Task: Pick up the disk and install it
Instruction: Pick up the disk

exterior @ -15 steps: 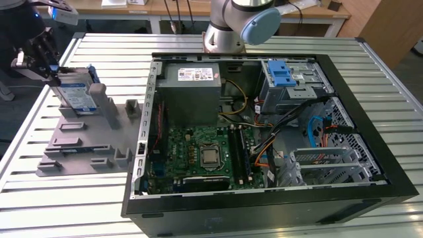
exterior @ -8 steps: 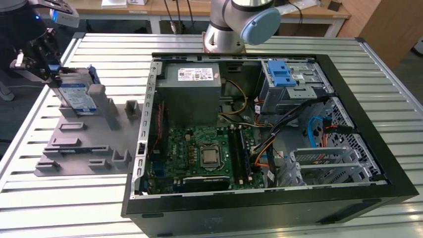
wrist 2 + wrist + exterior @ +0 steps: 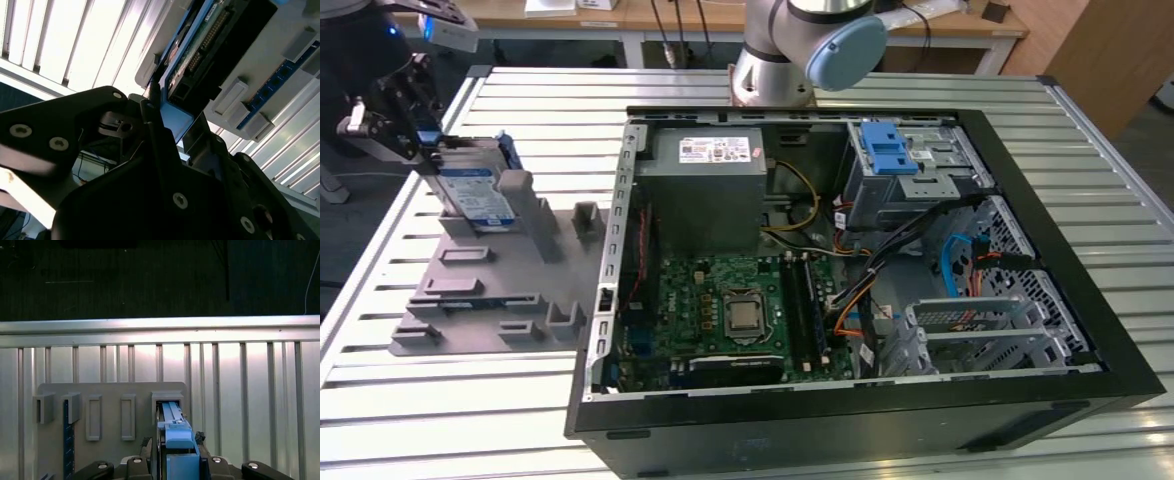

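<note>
The disk (image 3: 471, 196) stands on edge in a slot of the grey holder plate (image 3: 480, 300), at the exterior view's left. Its silver face carries a blue-and-white label. My gripper (image 3: 427, 150) sits over its top end, shut on the disk. In the first wrist view the disk's blue side rail (image 3: 174, 432) runs between my two fingers (image 3: 146, 455), with my gripper (image 3: 175, 460) closed around it. The second wrist view shows the disk's circuit-board side (image 3: 200, 45) just past a finger (image 3: 155, 125).
An open computer case (image 3: 1067, 300) lies on the slatted metal table (image 3: 520, 90), showing a motherboard (image 3: 720, 310), a grey power supply box (image 3: 707, 160), a drive cage with a blue latch (image 3: 891, 150) and loose cables (image 3: 947, 255). The arm's base (image 3: 774, 60) stands behind it.
</note>
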`<action>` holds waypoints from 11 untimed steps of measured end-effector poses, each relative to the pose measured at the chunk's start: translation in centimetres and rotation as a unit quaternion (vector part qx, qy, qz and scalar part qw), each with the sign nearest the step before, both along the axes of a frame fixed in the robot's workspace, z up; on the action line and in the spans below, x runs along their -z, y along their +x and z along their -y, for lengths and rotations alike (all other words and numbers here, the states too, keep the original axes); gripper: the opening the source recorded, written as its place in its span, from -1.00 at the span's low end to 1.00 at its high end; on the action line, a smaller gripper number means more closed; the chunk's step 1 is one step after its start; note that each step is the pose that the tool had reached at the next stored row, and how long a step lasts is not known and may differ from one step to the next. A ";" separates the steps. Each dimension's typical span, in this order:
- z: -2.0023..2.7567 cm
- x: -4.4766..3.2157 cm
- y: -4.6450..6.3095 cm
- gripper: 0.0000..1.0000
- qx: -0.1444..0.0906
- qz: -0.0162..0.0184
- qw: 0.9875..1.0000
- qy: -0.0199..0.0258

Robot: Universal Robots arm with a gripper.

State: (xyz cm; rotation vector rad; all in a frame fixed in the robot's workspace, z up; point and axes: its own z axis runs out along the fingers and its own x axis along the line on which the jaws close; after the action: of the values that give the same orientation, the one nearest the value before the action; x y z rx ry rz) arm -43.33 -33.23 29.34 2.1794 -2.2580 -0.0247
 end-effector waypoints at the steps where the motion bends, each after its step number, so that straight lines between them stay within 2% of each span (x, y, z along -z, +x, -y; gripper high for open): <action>1: 0.00 0.00 0.0 -0.12 0.000 0.000 1.000 0.000; 5: 0.00 0.06 0.0 -0.15 0.000 0.000 1.000 0.000; 6: 0.00 0.05 0.0 -0.27 0.000 0.000 1.000 0.000; 7: 0.00 0.03 0.0 -0.27 0.000 0.000 1.000 0.000; 11: 0.01 -0.61 0.0 -0.27 0.000 0.000 1.000 0.000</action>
State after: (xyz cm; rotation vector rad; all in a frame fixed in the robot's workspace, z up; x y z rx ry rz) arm -43.33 -33.23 29.95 2.1793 -2.2578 -0.0241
